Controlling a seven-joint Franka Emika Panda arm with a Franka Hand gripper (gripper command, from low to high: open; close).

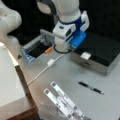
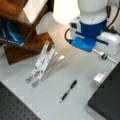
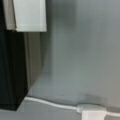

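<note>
In a front view my gripper (image 1: 61, 49) hangs high over the grey table (image 1: 75, 72), under a blue camera mount (image 1: 78, 38). It is nearest to the black box with the white block. The wrist view has no fingers in it, only the cable (image 3: 50, 103), the adapter (image 3: 91, 110) and the edge of a black box (image 3: 12, 70) with a white block (image 3: 30, 15). In a front view the blue mount (image 2: 84, 43) hides the gripper.
The black box with a metal side (image 1: 100, 51) carries the white block (image 1: 85, 55). A black pen (image 1: 91, 88) and a folding metal stand (image 1: 63, 101) lie on the table. A grey open tray (image 1: 37, 46) sits behind. A wooden shelf (image 2: 22, 30) stands beside the stand (image 2: 42, 63).
</note>
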